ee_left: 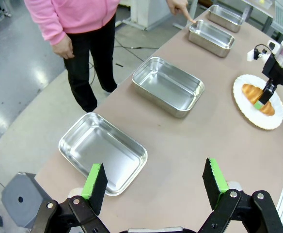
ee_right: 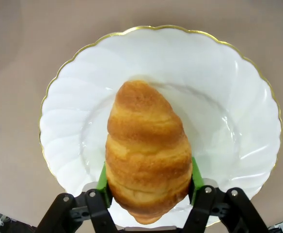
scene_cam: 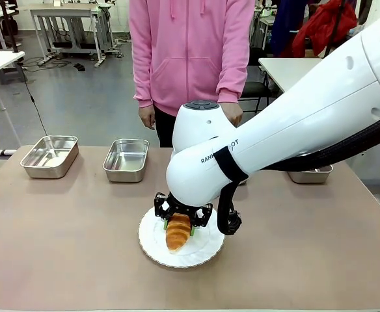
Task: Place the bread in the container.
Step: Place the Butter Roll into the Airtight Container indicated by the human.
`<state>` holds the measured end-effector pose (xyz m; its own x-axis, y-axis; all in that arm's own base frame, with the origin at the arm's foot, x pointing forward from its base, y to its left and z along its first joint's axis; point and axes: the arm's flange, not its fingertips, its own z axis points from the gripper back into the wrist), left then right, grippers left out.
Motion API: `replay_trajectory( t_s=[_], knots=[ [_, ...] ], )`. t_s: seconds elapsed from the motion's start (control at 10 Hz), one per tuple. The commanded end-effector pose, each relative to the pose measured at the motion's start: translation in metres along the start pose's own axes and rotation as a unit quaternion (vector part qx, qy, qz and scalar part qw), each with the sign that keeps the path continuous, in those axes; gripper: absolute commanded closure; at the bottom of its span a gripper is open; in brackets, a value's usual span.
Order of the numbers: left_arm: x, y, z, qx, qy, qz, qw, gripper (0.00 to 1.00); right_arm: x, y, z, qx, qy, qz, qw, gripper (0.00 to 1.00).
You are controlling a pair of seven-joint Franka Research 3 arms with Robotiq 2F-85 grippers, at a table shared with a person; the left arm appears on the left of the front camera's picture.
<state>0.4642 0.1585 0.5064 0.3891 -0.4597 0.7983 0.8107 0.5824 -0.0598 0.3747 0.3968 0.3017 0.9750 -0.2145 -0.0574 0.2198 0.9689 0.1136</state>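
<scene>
At the lower centre of the front view, the bread (scene_cam: 178,232) lies on a round white plate (scene_cam: 206,250) with a thin gold scalloped rim, near the robot's edge of the table (scene_cam: 60,247). The right gripper (scene_cam: 183,220) is down over it, its green pads on either side of the roll, and the jaws are still closing on the bread while it rests on the plate.

Along the far side of the table stand the steel pans: the container (scene_cam: 126,159) the person points at cannot be told from this view. In the left wrist view, a finger (ee_left: 189,18) touches the rim of the third pan (ee_left: 211,38) at the upper right of the frame. The person in a pink hoodie (scene_cam: 190,52) stands behind the table.

At the bottom of the left wrist view, the left gripper (ee_left: 153,187) hangs above the table with its jaws wide apart, holding nothing, just beside the nearest pan (ee_left: 102,151).
</scene>
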Motion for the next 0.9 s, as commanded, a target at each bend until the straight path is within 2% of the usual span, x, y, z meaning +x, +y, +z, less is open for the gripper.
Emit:
replay_trajectory(
  t_s=[0.0, 0.1, 0.5, 0.6, 0.7, 0.8],
  knots=[
    [0.001, -0.001, 0.001, 0.001, -0.001, -0.003, 1.0, 0.0, 0.002, 0.002, 0.002, -0.014, -0.008, 0.021, 1.0, 0.6],
    [0.001, -0.001, 0.001, 0.001, -0.001, -0.003, 1.0, 0.0, 0.0, 0.0, 0.0, 0.0, 0.0, 0.0, 1.0, 0.6],
    [0.001, -0.001, 0.001, 0.001, -0.001, -0.003, 1.0, 0.0, 0.0, 0.0, 0.0, 0.0, 0.0, 0.0, 1.0, 0.6],
    [0.001, -0.001, 0.001, 0.001, -0.001, -0.003, 1.0, 0.0, 0.0, 0.0, 0.003, 0.002, -0.002, 0.004, 1.0, 0.52],
    [0.001, -0.001, 0.001, 0.001, -0.001, -0.003, 1.0, 0.0, 0.011, -0.005, 0.029, 0.016, -0.01, 0.013, 1.0, 0.59],
    [0.001, -0.001, 0.001, 0.001, -0.001, -0.003, 1.0, 0.0, 0.019, -0.011, 0.058, 0.029, -0.02, 0.027, 0.999, 0.59]
  ],
)
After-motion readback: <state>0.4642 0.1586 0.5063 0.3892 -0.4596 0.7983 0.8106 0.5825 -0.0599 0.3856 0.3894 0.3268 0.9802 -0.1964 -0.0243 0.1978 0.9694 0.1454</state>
